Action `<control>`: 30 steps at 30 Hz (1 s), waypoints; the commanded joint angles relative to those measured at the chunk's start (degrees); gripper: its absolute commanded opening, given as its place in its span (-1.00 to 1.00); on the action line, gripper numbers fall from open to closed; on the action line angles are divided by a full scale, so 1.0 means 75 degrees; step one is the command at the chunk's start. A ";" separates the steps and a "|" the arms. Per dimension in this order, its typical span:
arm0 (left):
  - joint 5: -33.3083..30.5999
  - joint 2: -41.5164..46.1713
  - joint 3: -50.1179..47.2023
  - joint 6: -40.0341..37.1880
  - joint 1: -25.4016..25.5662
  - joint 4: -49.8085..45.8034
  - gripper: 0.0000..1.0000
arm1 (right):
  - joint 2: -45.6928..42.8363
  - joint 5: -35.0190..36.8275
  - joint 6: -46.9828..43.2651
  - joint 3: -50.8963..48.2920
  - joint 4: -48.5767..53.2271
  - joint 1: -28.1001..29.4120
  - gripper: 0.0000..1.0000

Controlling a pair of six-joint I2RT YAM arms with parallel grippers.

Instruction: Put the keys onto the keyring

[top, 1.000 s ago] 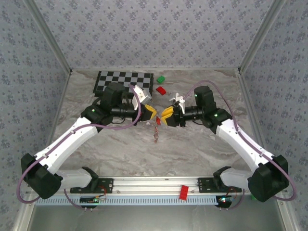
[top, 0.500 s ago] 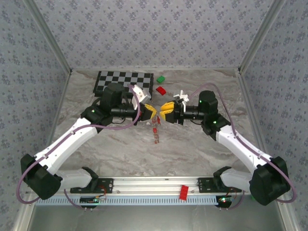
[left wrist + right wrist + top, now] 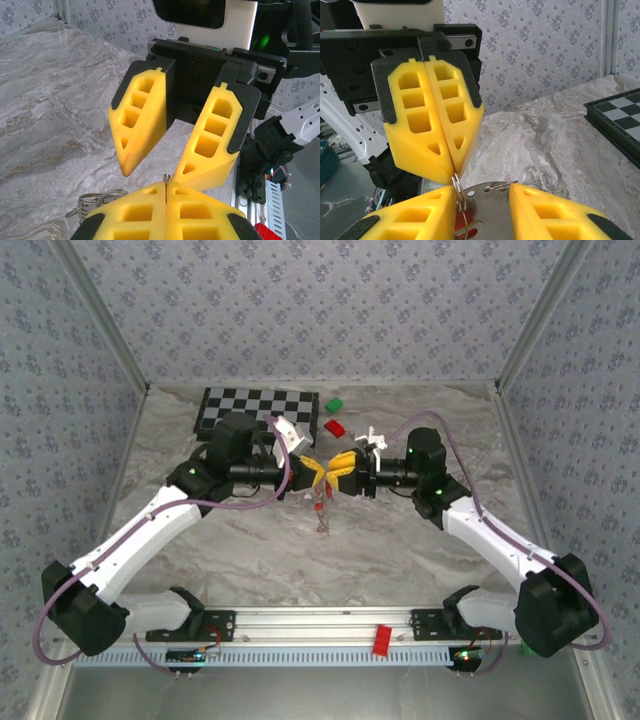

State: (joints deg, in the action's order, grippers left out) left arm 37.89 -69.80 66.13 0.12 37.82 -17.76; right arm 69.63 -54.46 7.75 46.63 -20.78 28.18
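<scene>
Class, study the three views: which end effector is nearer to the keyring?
Left. The left end effector is shut on the keyring, whose wire hangs from its fingertips. The right end effector is open, facing it, its fingers on either side of the loop.

High rear view over table (image 3: 400, 550), close wrist views facing each other

A black-and-white checkerboard (image 3: 240, 408) lies at the far left of the marble-patterned table (image 3: 400, 560). A green block (image 3: 333, 404) and a red block (image 3: 335, 427) sit just beside its right edge. Another red block (image 3: 381, 639) rests on the near metal rail (image 3: 300, 620), and floral-papered walls (image 3: 320, 310) enclose the scene.
</scene>
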 commanded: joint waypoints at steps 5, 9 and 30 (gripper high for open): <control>0.0196 0.0245 0.0017 0.0007 -0.0021 0.0376 -1.00 | 0.0090 -0.0278 -0.0069 0.0111 0.0126 0.0062 -0.31; 0.0192 0.0254 -0.0004 -0.0005 -0.0020 0.0365 -1.00 | 0.0097 -0.0296 -0.0125 0.0122 0.0227 0.0062 -0.28; 0.0227 0.0201 -0.0039 -0.0040 -0.0024 0.0338 -1.00 | 0.0119 -0.0436 -0.0271 0.0286 0.0361 0.0201 -0.60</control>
State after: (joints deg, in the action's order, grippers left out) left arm 37.93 -69.78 65.80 0.08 37.82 -17.78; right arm 70.94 -57.82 6.22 47.18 -18.20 29.56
